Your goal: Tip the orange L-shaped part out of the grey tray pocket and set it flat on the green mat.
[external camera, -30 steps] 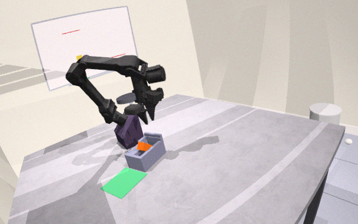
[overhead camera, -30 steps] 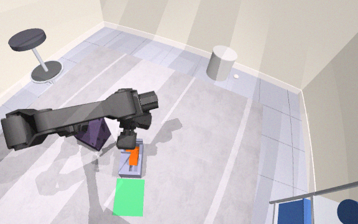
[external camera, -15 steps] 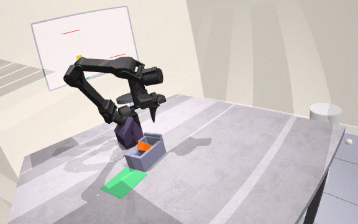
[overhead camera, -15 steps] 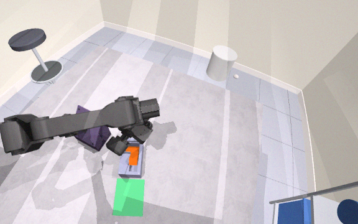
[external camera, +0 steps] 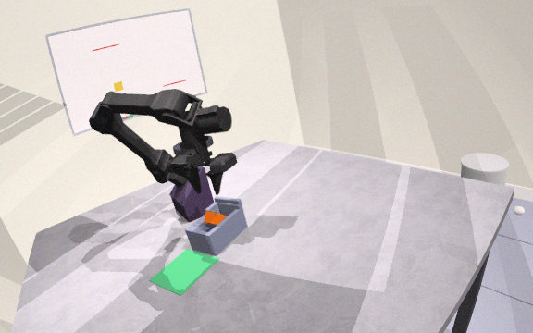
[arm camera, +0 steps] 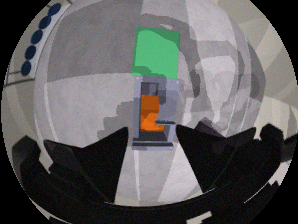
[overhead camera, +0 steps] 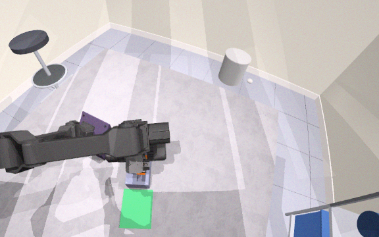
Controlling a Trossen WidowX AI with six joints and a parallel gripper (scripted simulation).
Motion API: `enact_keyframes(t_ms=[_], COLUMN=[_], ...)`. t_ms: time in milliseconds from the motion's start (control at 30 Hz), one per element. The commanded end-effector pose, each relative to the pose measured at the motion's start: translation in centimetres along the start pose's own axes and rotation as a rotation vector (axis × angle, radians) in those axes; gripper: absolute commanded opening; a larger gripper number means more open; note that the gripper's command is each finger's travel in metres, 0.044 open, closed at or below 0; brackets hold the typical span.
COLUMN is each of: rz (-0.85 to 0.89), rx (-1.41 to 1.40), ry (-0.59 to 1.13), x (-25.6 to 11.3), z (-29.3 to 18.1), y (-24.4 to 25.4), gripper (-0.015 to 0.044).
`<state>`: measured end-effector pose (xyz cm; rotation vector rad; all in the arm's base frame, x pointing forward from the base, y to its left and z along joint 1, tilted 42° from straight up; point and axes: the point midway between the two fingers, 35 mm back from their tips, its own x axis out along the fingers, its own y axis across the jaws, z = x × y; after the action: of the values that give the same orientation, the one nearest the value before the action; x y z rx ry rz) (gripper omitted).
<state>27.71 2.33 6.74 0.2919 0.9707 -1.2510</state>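
Observation:
The orange part point(overhead camera: 141, 174) point(external camera: 215, 217) point(arm camera: 151, 114) is in the grey tray point(overhead camera: 137, 185) point(external camera: 202, 240) point(arm camera: 171, 97). Its end towards the mat looks tipped up, with dark pocket floor showing beyond it in the wrist view; its L-shaped end is lower, at the tray's far side from the mat. My gripper point(external camera: 208, 192) point(arm camera: 152, 129) is open and empty, above the tray's end away from the mat, clear of the part. In the top view the arm hides that end. The green mat point(overhead camera: 137, 207) point(external camera: 183, 273) point(arm camera: 156, 50) lies flat beside the tray with nothing on it.
A dark purple block point(overhead camera: 94, 122) point(external camera: 193, 203) point(arm camera: 210, 130) stands close to the tray, near the arm. The tray has raised walls around the part. A stool point(overhead camera: 29, 41) and a grey bin point(overhead camera: 235, 66) point(external camera: 484, 167) stand off the table.

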Motion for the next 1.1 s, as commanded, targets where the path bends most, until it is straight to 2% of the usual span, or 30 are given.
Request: enact_keyframes(t_ms=[0, 300, 1067], rz=[0.003, 0.003, 0.003], rx=[0.094, 0.094, 0.094], ry=[-0.004, -0.005, -0.005], x=[-0.2, 2.8, 5.9], z=[0.6, 0.6, 0.7], y=[0.1, 0.1, 0.2], gripper=[0.028, 0.028, 0.028])
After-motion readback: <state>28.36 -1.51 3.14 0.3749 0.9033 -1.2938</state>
